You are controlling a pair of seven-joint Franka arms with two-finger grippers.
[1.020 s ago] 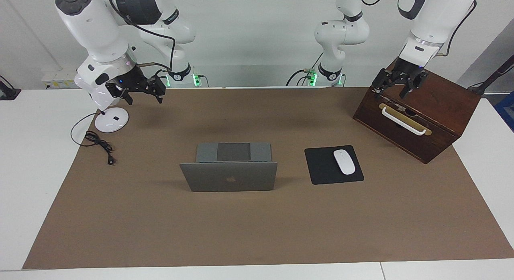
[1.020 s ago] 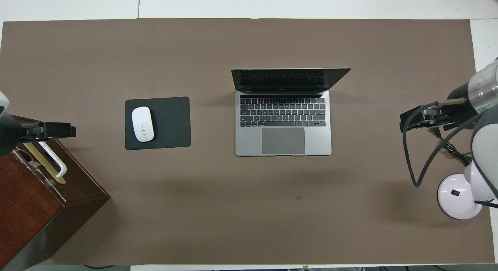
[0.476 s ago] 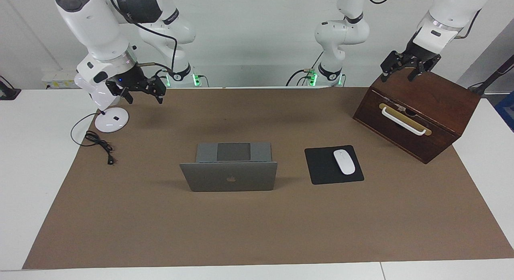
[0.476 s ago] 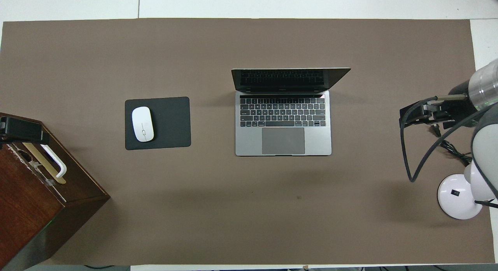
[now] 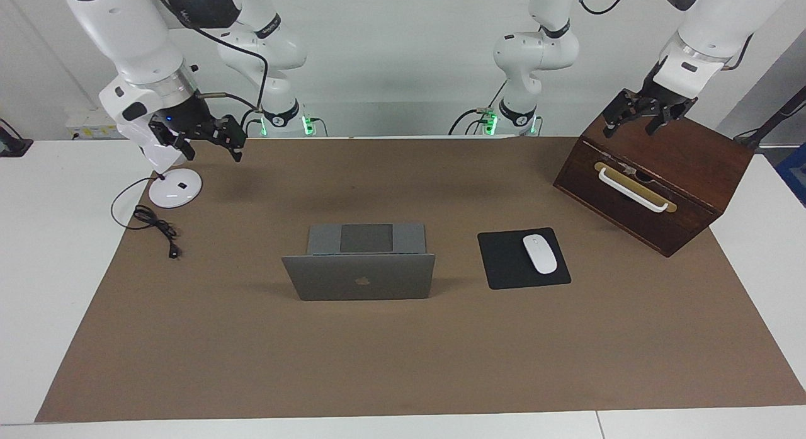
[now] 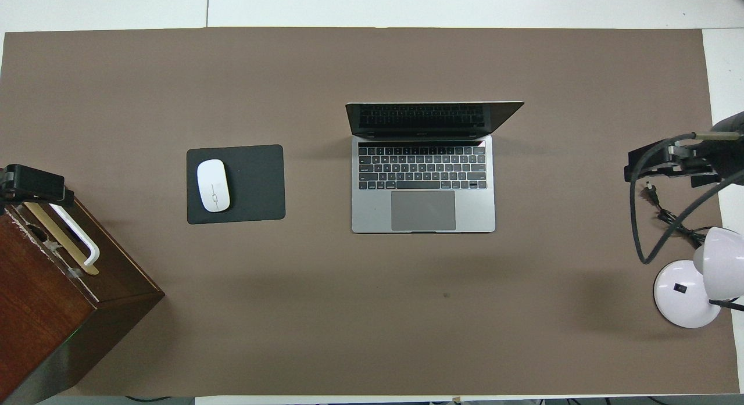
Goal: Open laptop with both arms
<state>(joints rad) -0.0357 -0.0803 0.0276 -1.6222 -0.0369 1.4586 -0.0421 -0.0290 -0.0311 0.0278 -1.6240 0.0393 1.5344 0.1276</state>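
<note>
Two arms hang clear of the laptop (image 5: 359,269), which sits open mid-bench on the brown mat (image 5: 403,351), lid up, beside the black mouse pad (image 5: 522,258) carrying a white mouse (image 5: 540,254). Left gripper (image 5: 636,116) hovers over the wooden box (image 5: 655,181), jaws spread wide, holding nothing. Right gripper (image 5: 214,140) hangs near the white lamp base (image 5: 175,188); its jaws are wide open.

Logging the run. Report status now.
Left gripper open over wooden box; right gripper raised by lamp base. Laptop open, untouched. Nothing obstructing.
</note>
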